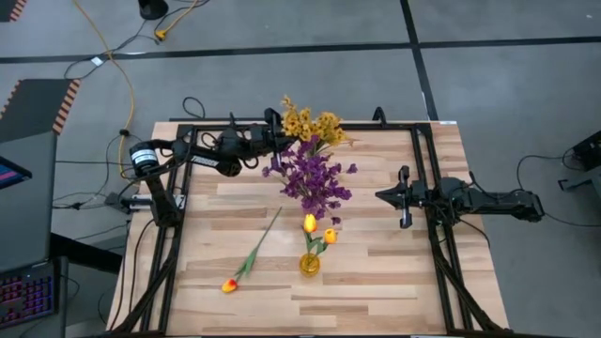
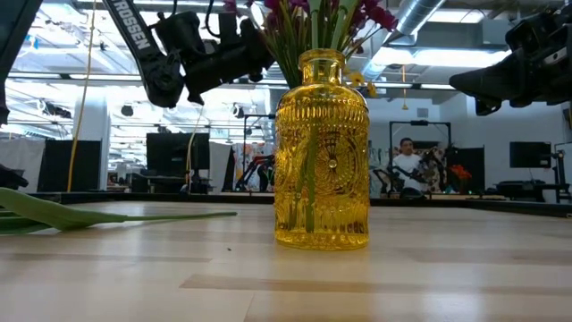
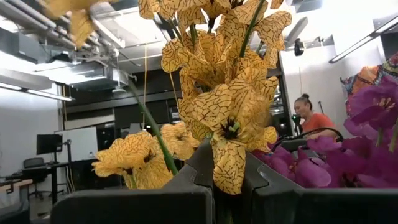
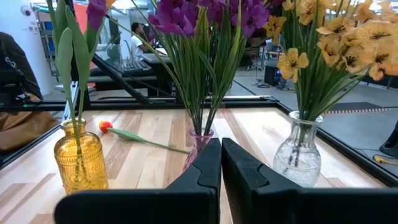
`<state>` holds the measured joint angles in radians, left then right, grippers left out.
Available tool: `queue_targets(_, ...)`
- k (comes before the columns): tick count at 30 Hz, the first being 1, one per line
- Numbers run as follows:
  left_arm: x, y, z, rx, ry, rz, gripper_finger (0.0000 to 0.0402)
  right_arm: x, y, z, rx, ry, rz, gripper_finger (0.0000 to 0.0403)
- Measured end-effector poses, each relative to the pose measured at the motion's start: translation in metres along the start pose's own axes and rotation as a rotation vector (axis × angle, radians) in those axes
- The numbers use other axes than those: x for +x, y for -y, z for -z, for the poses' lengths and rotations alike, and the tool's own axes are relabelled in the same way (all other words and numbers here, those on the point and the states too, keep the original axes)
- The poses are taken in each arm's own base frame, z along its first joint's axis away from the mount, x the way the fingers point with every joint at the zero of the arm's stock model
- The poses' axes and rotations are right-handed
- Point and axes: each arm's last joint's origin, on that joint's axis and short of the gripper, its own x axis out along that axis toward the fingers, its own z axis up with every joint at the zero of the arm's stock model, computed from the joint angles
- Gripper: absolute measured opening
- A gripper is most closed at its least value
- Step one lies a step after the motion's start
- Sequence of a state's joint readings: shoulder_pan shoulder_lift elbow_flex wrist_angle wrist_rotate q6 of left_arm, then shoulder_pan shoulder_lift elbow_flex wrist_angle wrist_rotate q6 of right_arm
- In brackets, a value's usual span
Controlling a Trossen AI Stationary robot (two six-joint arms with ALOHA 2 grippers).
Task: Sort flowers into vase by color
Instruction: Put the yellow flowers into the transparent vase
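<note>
One partial brand mark is all I can read

From the low view I make out white capital letters "ROSSEN" running along the dark arm link (image 2: 132,31) that slants down from the top edge, the first letter cut off by the frame. I find no other legible text, number or sign on the table, vases or flowers.

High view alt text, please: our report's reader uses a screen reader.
From above, a wooden table holds three vases in a line: yellow clustered blooms at the far edge, purple blossoms in the middle, two tulips in a yellow vase nearest. One loose tulip lies left of the yellow vase. The left gripper is beside the yellow blooms; the right gripper is to the right.
</note>
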<state>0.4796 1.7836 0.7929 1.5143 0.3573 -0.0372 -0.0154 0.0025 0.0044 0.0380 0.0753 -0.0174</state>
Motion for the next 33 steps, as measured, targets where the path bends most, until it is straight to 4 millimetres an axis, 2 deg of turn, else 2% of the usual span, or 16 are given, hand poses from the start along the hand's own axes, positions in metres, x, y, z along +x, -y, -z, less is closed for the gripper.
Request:
queue_targets(12, 0.0, -0.0002, 0.0028, -0.022, -0.024, -0.03, 0.0015, 0.0, 0.0, 0.0, 0.0, 0.0, 0.0, 0.0043)
queue_targets(29, -0.0002, 0.0, -0.0006, -0.01, 0.01, -0.028, 0.001, 0.0, 0.0, 0.0, 0.0, 0.0, 0.0, 0.0043)
queue_targets(33, 0.0067, -0.0024, 0.0001, -0.016, -0.021, -0.023, 0.001, 0.0, 0.0, 0.0001, 0.0, -0.001, 0.0, 0.0043)
